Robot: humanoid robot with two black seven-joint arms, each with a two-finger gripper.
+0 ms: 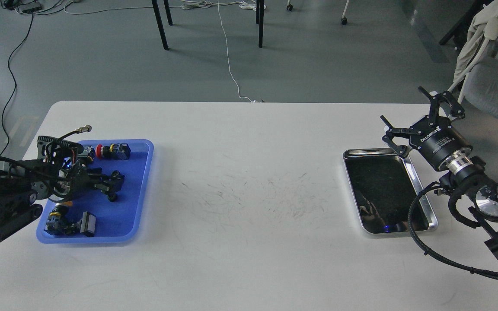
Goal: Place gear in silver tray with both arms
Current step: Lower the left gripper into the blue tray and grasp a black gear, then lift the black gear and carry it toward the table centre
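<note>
The left gripper (115, 183) is down inside the blue plastic tray (143, 190) near the counter's left edge, reaching among small parts there. Its jaws are dark and seen against dark parts, so I cannot tell whether they are spread or already pinching something. By my reading, the step in hand is the pick. To do it well, the jaws should settle squarely on one part only, clear of its neighbours and of the tray's raised lip, then lift straight up before any sideways travel.

The right gripper (417, 125) hovers just beyond the far right corner of the silver tray (347, 172), its jaws spread wide and holding nothing. The silver tray sits near the counter's right edge, well apart from the blue one, and its bottom looks bare. A black cable (413, 216) from the right arm loops over the tray's right rim; it could snag a part being set down.

The silver tray is polished metal with rounded corners, a raised bright rim and a dark mirror-like floor, likely slick. The blue tray is matte, softer-looking plastic. Inside it lie a red-capped button unit (113, 150) at the far end and a blue-and-grey block assembly (69, 222) at the near end. The white counter (249, 259) is smooth, with fine dark scuffs in the middle.
</note>
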